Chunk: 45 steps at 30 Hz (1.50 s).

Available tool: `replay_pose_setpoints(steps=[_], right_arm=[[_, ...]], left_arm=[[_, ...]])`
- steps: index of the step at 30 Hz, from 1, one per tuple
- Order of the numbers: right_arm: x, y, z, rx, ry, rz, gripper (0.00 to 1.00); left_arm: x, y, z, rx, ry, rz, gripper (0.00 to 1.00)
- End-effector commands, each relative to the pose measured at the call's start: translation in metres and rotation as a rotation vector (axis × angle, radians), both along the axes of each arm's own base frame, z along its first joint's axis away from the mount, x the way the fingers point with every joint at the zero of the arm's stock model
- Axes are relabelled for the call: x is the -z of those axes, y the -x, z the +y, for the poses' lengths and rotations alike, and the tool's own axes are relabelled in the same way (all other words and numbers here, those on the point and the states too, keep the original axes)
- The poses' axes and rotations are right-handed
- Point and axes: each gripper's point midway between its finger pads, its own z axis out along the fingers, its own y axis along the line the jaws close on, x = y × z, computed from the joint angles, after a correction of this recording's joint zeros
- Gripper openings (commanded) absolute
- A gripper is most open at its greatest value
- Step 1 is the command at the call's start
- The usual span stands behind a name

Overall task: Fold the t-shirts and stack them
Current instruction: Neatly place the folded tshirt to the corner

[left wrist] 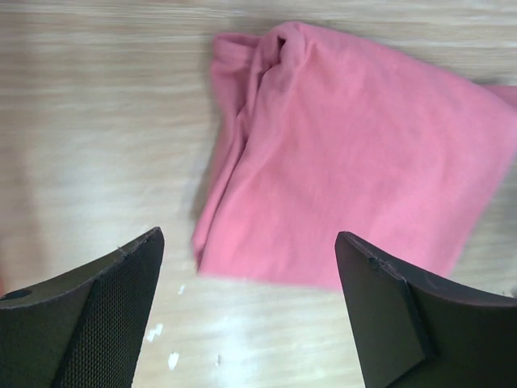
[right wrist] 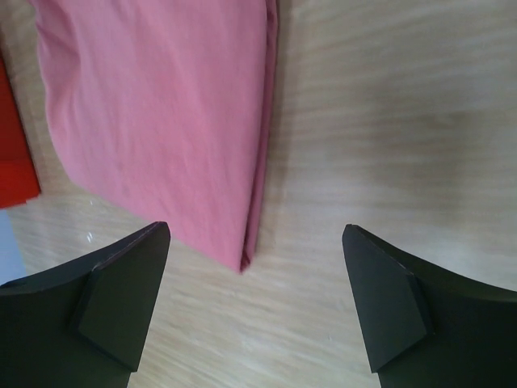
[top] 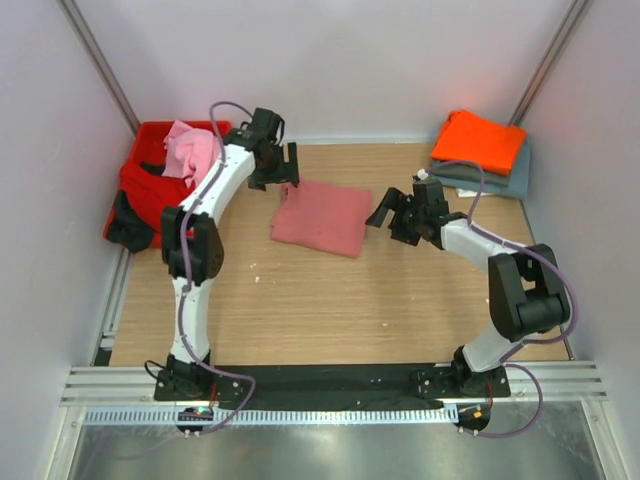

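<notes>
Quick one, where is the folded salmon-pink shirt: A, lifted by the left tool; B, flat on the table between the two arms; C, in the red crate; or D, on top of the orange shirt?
B: the salmon-pink t-shirt lies flat on the wooden table between the left tool and the right tool, both open and holding nothing.

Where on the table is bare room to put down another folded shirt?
The widest bare stretch of table lies between the salmon-pink shirt and the near edge. A smaller patch separates that shirt from the orange shirt at the far right corner. Crowded: the far left, by the red crate heaped with shirts.
</notes>
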Motion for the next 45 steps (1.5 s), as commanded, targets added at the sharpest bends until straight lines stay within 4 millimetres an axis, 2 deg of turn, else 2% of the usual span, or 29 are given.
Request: replay_pose_setpoints(steps=[1, 2, 3, 5, 6, 8, 9, 10, 12, 13, 15, 16, 19, 22, 24, 25, 26, 27, 29, 30, 33, 34, 35, 36, 37, 39, 40, 44, 45], right_arm=[[-0.022, -0.048, 0.009, 0.071, -0.073, -0.101, 0.94], [-0.02, -0.055, 0.007, 0.09, -0.068, -0.105, 0.94], [-0.002, -0.06, 0.005, 0.106, -0.047, -0.068, 0.94], [-0.003, -0.078, 0.003, 0.131, -0.034, -0.083, 0.94], [0.013, -0.084, 0.003, 0.136, -0.027, -0.056, 0.92], [0.011, -0.102, 0.007, 0.134, -0.032, -0.072, 0.9], [0.014, -0.107, 0.009, 0.131, -0.032, -0.071, 0.89], [0.022, -0.117, 0.011, 0.136, -0.032, -0.057, 0.85], [0.03, -0.125, 0.013, 0.138, -0.024, -0.035, 0.81], [0.034, -0.131, 0.016, 0.141, -0.022, -0.035, 0.79], [0.042, -0.135, 0.019, 0.145, -0.016, -0.025, 0.74], [0.053, -0.136, 0.025, 0.143, -0.006, -0.012, 0.72], [0.065, -0.136, 0.042, 0.117, -0.028, 0.015, 0.63], [0.083, -0.124, 0.058, 0.094, -0.079, 0.06, 0.47], [0.078, -0.122, 0.065, 0.098, -0.123, 0.041, 0.39], [0.083, -0.114, 0.065, 0.097, -0.13, 0.053, 0.35], [0.081, -0.112, 0.066, 0.095, -0.145, 0.048, 0.3], [0.071, -0.113, 0.07, 0.093, -0.171, 0.019, 0.18], [0.067, -0.109, 0.07, 0.096, -0.191, 0.008, 0.05], [0.056, -0.111, 0.07, 0.099, -0.203, -0.018, 0.02], [0.036, -0.113, 0.069, 0.094, -0.203, -0.046, 0.02], [0.017, -0.12, 0.07, 0.084, -0.197, -0.087, 0.01], [0.011, -0.119, 0.068, 0.08, -0.177, -0.077, 0.02], [0.003, -0.121, 0.065, 0.085, -0.159, -0.089, 0.01], [-0.02, -0.128, 0.063, 0.075, -0.148, -0.137, 0.02], [-0.033, -0.128, 0.058, 0.076, -0.124, -0.137, 0.01], [-0.053, -0.136, 0.057, 0.076, -0.128, -0.178, 0.01], [-0.077, -0.136, 0.039, 0.088, -0.082, -0.184, 0.02], [-0.083, -0.137, 0.037, 0.089, -0.08, -0.194, 0.02]], left_arm=[[-0.082, 0.033, 0.027, -0.064, -0.057, -0.109, 0.88], [-0.098, 0.042, 0.03, -0.059, -0.062, -0.133, 0.9], [-0.097, 0.055, 0.031, -0.048, -0.083, -0.104, 0.9], [-0.11, 0.073, 0.033, -0.021, -0.1, -0.108, 0.9], [-0.103, 0.086, 0.032, 0.0, -0.125, -0.081, 0.9], [-0.106, 0.099, 0.037, 0.014, -0.16, -0.088, 0.9], [-0.117, 0.108, 0.04, 0.022, -0.16, -0.115, 0.9], [-0.109, 0.114, 0.043, 0.023, -0.172, -0.102, 0.9], [-0.116, 0.117, 0.05, 0.019, -0.186, -0.15, 0.9], [-0.104, 0.122, 0.055, 0.018, -0.212, -0.129, 0.9], [-0.099, 0.125, 0.068, -0.023, -0.258, -0.139, 0.9], [-0.099, 0.124, 0.069, -0.029, -0.257, -0.147, 0.9], [-0.097, 0.124, 0.067, -0.036, -0.237, -0.173, 0.89], [-0.097, 0.123, 0.074, -0.046, -0.264, -0.191, 0.9], [-0.094, 0.123, 0.077, -0.051, -0.276, -0.194, 0.9], [-0.093, 0.123, 0.078, -0.052, -0.277, -0.192, 0.9], [-0.092, 0.124, 0.078, -0.052, -0.269, -0.192, 0.9], [-0.09, 0.124, 0.079, -0.054, -0.268, -0.185, 0.9], [-0.092, 0.125, 0.079, -0.056, -0.268, -0.188, 0.9], [-0.091, 0.125, 0.08, -0.057, -0.268, -0.19, 0.89], [-0.092, 0.128, 0.081, -0.065, -0.264, -0.191, 0.89], [-0.093, 0.131, 0.082, -0.071, -0.265, -0.188, 0.88], [-0.1, 0.137, 0.079, -0.069, -0.262, -0.199, 0.88], [-0.105, 0.144, 0.078, -0.072, -0.252, -0.192, 0.87], [-0.109, 0.151, 0.074, -0.065, -0.233, -0.195, 0.87], [-0.114, 0.173, 0.067, -0.031, -0.163, -0.199, 0.87], [-0.114, 0.18, 0.066, -0.038, -0.132, -0.197, 0.87], [-0.113, 0.214, 0.078, -0.062, -0.082, -0.223, 0.87], [-0.103, 0.223, 0.083, -0.066, -0.094, -0.205, 0.87]])
